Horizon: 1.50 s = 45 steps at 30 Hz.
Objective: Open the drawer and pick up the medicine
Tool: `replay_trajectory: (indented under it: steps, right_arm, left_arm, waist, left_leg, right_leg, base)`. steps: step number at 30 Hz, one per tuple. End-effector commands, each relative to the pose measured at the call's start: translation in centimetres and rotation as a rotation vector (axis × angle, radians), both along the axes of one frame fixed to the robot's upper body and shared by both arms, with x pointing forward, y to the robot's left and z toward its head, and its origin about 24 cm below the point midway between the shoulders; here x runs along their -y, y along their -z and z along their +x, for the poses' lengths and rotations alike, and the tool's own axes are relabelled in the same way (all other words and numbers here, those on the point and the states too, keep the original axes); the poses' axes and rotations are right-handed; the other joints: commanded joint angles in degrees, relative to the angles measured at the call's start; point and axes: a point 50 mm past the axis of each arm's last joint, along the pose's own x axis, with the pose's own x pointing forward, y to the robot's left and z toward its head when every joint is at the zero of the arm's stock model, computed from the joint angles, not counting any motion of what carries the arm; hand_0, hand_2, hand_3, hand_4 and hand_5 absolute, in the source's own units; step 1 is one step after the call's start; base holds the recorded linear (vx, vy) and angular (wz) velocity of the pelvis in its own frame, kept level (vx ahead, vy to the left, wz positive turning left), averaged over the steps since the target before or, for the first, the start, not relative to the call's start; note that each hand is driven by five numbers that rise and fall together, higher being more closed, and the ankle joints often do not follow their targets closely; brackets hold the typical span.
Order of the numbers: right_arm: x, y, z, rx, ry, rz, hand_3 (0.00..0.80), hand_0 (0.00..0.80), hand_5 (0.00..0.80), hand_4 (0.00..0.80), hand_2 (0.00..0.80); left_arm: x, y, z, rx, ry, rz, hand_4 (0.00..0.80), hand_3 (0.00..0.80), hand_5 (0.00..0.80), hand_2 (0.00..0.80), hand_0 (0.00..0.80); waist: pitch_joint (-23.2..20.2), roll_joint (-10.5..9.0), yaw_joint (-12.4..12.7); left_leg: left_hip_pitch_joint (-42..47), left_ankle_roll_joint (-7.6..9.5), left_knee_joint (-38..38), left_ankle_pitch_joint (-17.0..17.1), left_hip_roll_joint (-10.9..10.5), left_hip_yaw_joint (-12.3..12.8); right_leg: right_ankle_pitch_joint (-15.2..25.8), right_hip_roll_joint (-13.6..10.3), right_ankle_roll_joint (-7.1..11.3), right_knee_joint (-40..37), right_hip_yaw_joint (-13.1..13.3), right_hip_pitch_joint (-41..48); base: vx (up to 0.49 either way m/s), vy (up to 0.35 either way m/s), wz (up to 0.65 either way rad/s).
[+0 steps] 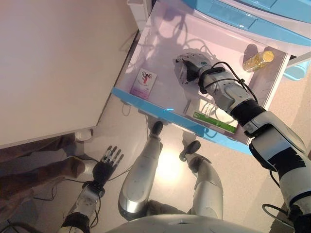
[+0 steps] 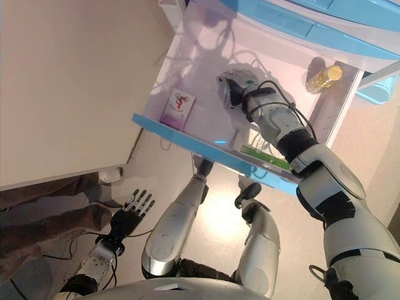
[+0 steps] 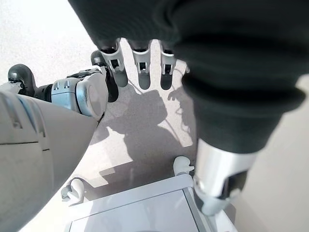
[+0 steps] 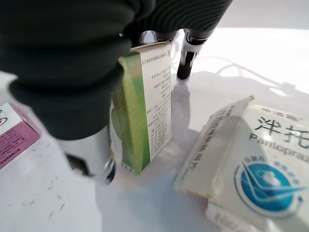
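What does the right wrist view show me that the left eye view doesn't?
Only the right wrist view shows the right hand with fingers and thumb open around a green and white medicine box, stood on end on the drawer floor; the head view hides that box under the hand. Only the left eye view shows the whole open drawer, the yellow bottle at its far corner, the long green-edged box near the front, and the idle left hand low by the floor. Both show the pink box and the right hand inside the drawer.
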Motion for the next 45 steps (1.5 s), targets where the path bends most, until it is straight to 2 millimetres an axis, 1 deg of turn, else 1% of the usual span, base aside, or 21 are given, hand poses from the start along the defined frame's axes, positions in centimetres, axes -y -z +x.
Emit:
replay_trajectory:
  steps: [1,5,10,16,22,25,26,33,34,35,37,42,45]
  right_arm:
    - [0.5,0.2,0.2,0.017,-0.010,-0.074,0.800,0.800,0.800,0.800,0.800]
    - [0.3,-0.3,0.1,0.041,-0.039,-0.076,0.800,0.800,0.800,0.800,0.800]
    - [-0.4,-0.6,-0.3,0.052,-0.098,-0.083,0.800,0.800,0.800,0.800,0.800]
    - [-2.1,-0.8,-1.3,0.064,-0.211,-0.085,0.800,0.800,0.800,0.800,0.800]
    - [-4.0,-1.7,-2.9,0.089,-0.347,-0.062,0.800,0.800,0.800,0.800,0.800]
    - [-4.9,-2.1,-4.0,0.097,-0.425,-0.051,0.800,0.800,0.800,0.800,0.800]
    - [-5.1,-2.6,-4.3,0.105,-0.443,-0.048,0.800,0.800,0.800,0.800,0.800]
    - [-6.5,-4.4,-7.6,0.159,-0.631,-0.060,0.800,0.800,0.800,0.800,0.800]
    - [-6.6,-4.5,-7.8,0.159,-0.638,-0.059,0.800,0.800,0.800,0.800,0.800]
    - [-6.8,-5.0,-8.7,0.174,-0.686,-0.064,0.800,0.800,0.800,0.800,0.800]
    - [-7.0,-5.5,-9.5,0.184,-0.722,-0.064,0.800,0.800,0.800,0.800,0.800]
    - [-7.2,-7.2,-12.4,0.223,-0.845,-0.043,0.800,0.800,0.800,0.800,0.800]
    - [-7.1,-8.1,-14.4,0.243,-0.924,-0.020,0.800,0.800,0.800,0.800,0.800]
  left_arm:
    - [0.4,0.8,-2.5,-0.034,0.048,0.009,0.000,0.000,0.000,0.000,0.000]
    - [0.5,0.6,-2.4,-0.026,0.050,0.007,0.000,0.000,0.000,0.000,0.000]
    - [0.4,0.6,-2.6,-0.029,0.054,0.010,0.000,0.000,0.000,0.000,0.000]
    - [0.5,0.4,-2.3,-0.015,0.051,0.006,0.000,0.000,0.000,0.000,0.000]
    - [0.3,0.2,-2.1,-0.007,0.047,0.013,0.000,0.000,0.000,0.000,0.000]
    - [0.2,0.1,-2.0,-0.003,0.045,0.017,0.000,0.000,0.000,0.000,0.000]
    - [0.2,-0.1,-1.6,0.009,0.046,0.019,0.000,0.000,0.000,0.000,0.000]
    - [0.3,-0.1,-1.4,0.012,0.041,0.027,0.000,0.000,0.000,0.000,0.000]
    - [0.2,-0.1,-1.4,0.011,0.040,0.027,0.000,0.000,0.000,0.000,0.000]
    - [0.1,0.0,-1.4,0.009,0.034,0.029,0.000,0.000,0.000,0.000,0.000]
    - [0.1,0.0,-1.4,0.005,0.029,0.032,0.000,0.000,0.000,0.000,0.000]
    - [-0.1,0.4,-1.6,-0.015,0.011,0.038,0.000,0.000,0.000,0.000,0.000]
    - [-0.2,0.9,-2.2,-0.043,0.005,0.043,0.000,0.000,0.000,0.000,0.000]
  waist:
    - [-2.9,3.49,1.5]
    - [-2.9,3.49,1.4]
    - [-2.9,3.26,1.3]
    - [-2.9,2.86,0.5]
    - [-2.9,2.18,-0.5]
    - [-2.9,1.77,-1.2]
    - [-2.9,1.76,-1.4]
    - [-2.9,0.92,-3.3]
    - [-2.9,0.89,-3.4]
    - [-2.9,0.67,-3.9]
    - [-2.9,0.49,-4.3]
    - [-3.0,-0.10,-5.4]
    - [-4.7,-0.44,-6.1]
  left_leg:
    - [1.2,3.56,-3.9,-3.4,-0.3,4.6]
    - [0.9,3.58,-3.8,-3.4,-0.3,4.6]
    - [1.0,3.72,-3.7,-3.6,-0.3,4.6]
    - [2.0,3.74,-4.5,-3.6,0.0,5.2]
    - [4.1,3.72,-5.6,-3.7,0.3,5.6]
    - [5.6,3.71,-6.2,-3.7,0.3,5.9]
    - [5.1,3.86,-6.8,-2.2,0.6,6.0]
    - [9.5,3.71,-9.1,-2.3,0.7,7.5]
    - [9.9,3.69,-9.3,-2.3,0.7,7.6]
    - [11.3,3.57,-10.1,-2.2,0.8,8.0]
    - [12.4,3.46,-11.0,-2.1,0.9,8.3]
    - [16.2,3.25,-13.2,-1.9,1.0,9.4]
    - [17.6,3.08,-15.0,-1.6,1.1,9.8]
  right_leg:
    - [-5.4,2.4,0.99,9.0,1.8,-0.5]
    - [-5.4,2.4,0.99,9.0,1.9,-0.8]
    - [-5.0,2.5,1.20,9.1,2.1,-0.9]
    - [-4.7,2.5,1.53,8.5,2.6,-0.2]
    - [-4.3,2.8,2.05,7.4,3.4,1.2]
    - [-4.1,3.1,2.27,6.6,4.0,2.4]
    - [-2.7,3.3,1.65,5.5,3.4,2.1]
    - [-2.2,3.9,2.46,3.0,5.1,5.8]
    - [-2.1,3.9,2.52,2.9,5.2,6.0]
    - [-1.9,4.1,2.80,2.2,5.7,7.2]
    - [-1.8,4.3,3.03,1.5,6.0,8.2]
    - [-1.5,4.7,3.69,-0.2,6.9,11.3]
    - [-1.0,5.3,4.02,-1.9,7.4,12.6]
  base:
    - [0.000,0.000,0.00]
    - [0.000,0.000,0.00]
    - [0.000,0.000,0.00]
    - [0.000,0.000,0.00]
    - [-0.019,-0.032,-0.08]
    - [-0.039,-0.023,-0.09]
    - [-0.097,-0.026,-0.08]
    - [-0.033,-0.025,-0.16]
    - [-0.014,-0.025,-0.20]
    - [-0.008,-0.019,-0.16]
    - [-0.011,-0.016,-0.14]
    - [-0.012,-0.017,-0.10]
    - [0.022,-0.008,-0.18]
